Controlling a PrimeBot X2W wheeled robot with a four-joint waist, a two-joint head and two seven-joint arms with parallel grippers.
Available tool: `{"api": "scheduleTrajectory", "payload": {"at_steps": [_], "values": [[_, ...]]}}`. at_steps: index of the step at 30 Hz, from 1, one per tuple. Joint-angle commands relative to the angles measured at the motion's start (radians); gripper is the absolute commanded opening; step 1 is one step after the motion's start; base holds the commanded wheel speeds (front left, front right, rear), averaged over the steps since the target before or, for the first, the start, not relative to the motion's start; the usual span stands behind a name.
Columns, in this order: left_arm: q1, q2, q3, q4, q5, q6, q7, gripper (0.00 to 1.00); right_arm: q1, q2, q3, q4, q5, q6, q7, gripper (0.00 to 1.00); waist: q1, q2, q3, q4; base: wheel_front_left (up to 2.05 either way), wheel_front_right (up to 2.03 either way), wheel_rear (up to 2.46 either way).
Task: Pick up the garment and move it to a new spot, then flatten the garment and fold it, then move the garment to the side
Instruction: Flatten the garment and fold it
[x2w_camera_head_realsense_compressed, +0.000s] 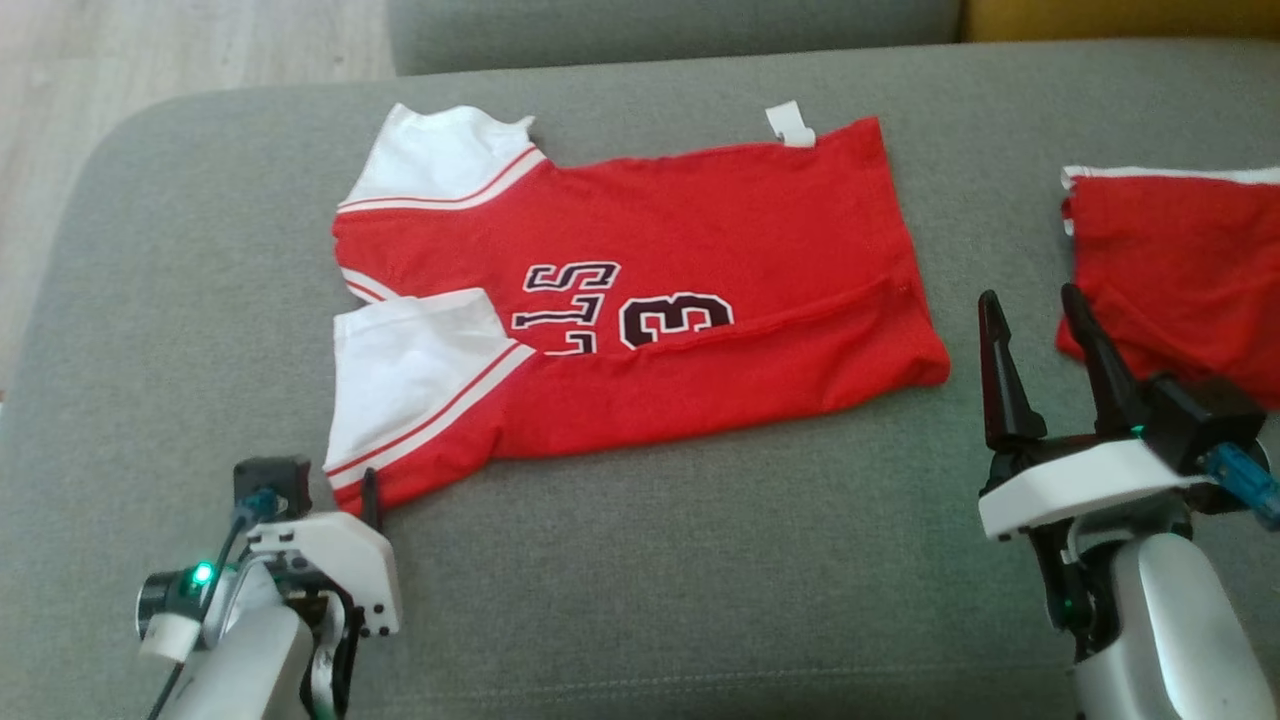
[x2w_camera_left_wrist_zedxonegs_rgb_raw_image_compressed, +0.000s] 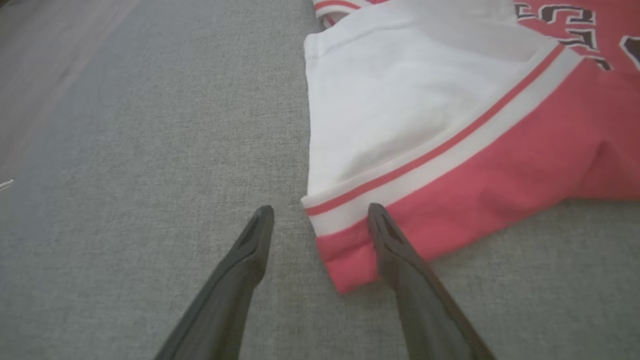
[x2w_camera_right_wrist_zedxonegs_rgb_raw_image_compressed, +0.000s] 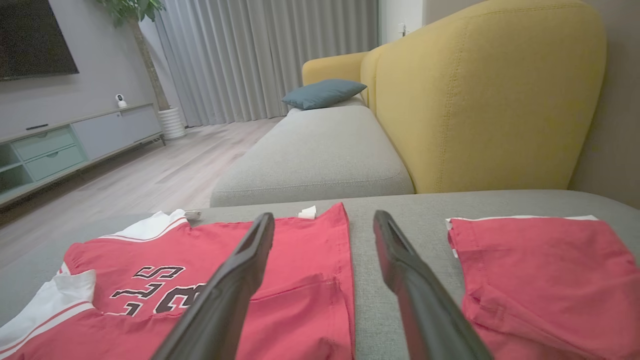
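The grey cushion (x2w_camera_head_realsense_compressed: 640, 600) bears the red jersey (x2w_camera_head_realsense_compressed: 700, 250), half-folded at centre: probably light and limp. At seven o'clock the left gripper (x2w_camera_left_wrist_zedxonegs_rgb_raw_image_compressed: 320, 209) gapes astride its sleeve corner (x2w_camera_left_wrist_zedxonegs_rgb_raw_image_compressed: 345, 260), the sensible pinch; the right gripper (x2w_camera_head_realsense_compressed: 1030, 297), four o'clock, gapes empty.

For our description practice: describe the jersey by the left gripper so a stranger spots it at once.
Two red garments lie on the grey sofa cushion. The jersey is the larger one, by the left gripper. Unlike the other red garment, it has white sleeves and black lettering.
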Motion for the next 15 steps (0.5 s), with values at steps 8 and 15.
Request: {"api": "scheduleTrajectory", "payload": {"at_steps": [8,15], "values": [[-0.078,0.011,0.012,0.039,-0.024,-0.053,0.015,1.0,-0.056,0.006,-0.005,-0.049,-0.027,0.007,0.016,1.0,0.0,0.0,0.024,-0.02,0.0,0.0,0.0],[-0.12,0.008,0.014,0.03,-0.02,-0.061,-0.057,0.0,-0.059,0.007,-0.05,0.02,-0.015,0.007,0.11,1.0,0.0,0.0,0.037,0.006,0.0,0.0,0.0]]}}
